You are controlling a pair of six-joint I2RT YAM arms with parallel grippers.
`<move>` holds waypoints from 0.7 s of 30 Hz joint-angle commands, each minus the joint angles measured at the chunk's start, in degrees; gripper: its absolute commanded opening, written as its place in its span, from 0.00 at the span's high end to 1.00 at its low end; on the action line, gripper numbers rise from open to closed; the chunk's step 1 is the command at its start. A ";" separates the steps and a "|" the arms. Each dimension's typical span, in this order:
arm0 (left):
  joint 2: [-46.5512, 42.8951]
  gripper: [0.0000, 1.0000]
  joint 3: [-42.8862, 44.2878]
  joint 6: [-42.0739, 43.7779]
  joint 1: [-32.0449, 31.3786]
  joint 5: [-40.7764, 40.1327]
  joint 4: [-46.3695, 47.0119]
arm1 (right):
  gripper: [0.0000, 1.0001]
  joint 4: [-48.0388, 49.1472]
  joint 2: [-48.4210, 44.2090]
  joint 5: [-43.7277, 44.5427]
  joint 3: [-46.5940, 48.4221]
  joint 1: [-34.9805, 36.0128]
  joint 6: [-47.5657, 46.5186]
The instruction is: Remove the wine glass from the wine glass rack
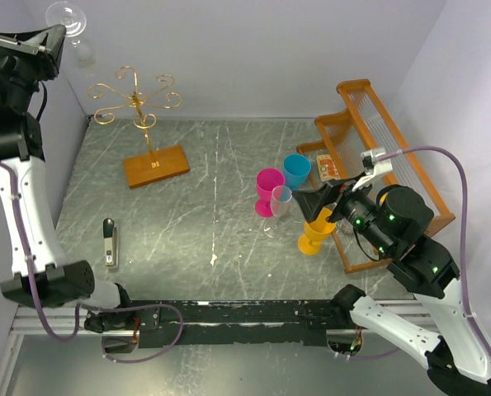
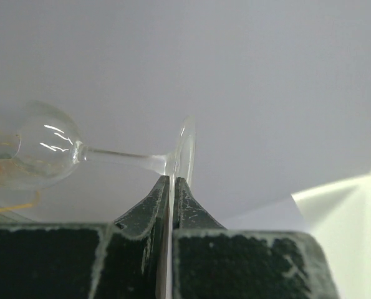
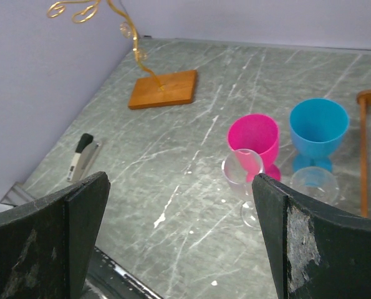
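Note:
A clear wine glass (image 1: pixel 67 16) is held high at the far left, hanging upside down. My left gripper (image 1: pixel 55 37) is shut on the rim of its foot. In the left wrist view the foot (image 2: pixel 185 149) sits between my shut fingers (image 2: pixel 160 199), and the stem and bowl (image 2: pixel 38 146) point left. A bit of gold wire shows through the bowl. The gold wire wine glass rack (image 1: pixel 134 97) stands on its wooden base (image 1: pixel 154 166), below and to the right of the glass, with nothing hanging on it. My right gripper (image 1: pixel 309 202) is open and empty over the table.
A second clear glass (image 3: pixel 242 168) stands between my right gripper's (image 3: pixel 179 180) fingers in view, beside a pink cup (image 1: pixel 269 188), a blue cup (image 1: pixel 296 169) and a yellow cup (image 1: pixel 315 231). An orange wooden-framed rack (image 1: pixel 394 165) stands at the right. A small black and white tool (image 1: pixel 109 242) lies at the left.

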 commanded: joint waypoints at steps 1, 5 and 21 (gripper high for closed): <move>-7.55 0.93 -7.96 -5.68 0.32 10.07 12.25 | 0.01 5.59 1.53 -5.64 -2.02 0.09 3.98; -13.45 0.93 -14.87 -9.41 0.23 17.24 17.63 | 0.01 9.85 3.23 -9.43 -3.82 0.15 6.79; -29.63 0.93 -37.29 -21.94 -14.15 26.79 35.50 | 0.02 43.02 14.07 -29.47 -13.86 0.23 25.41</move>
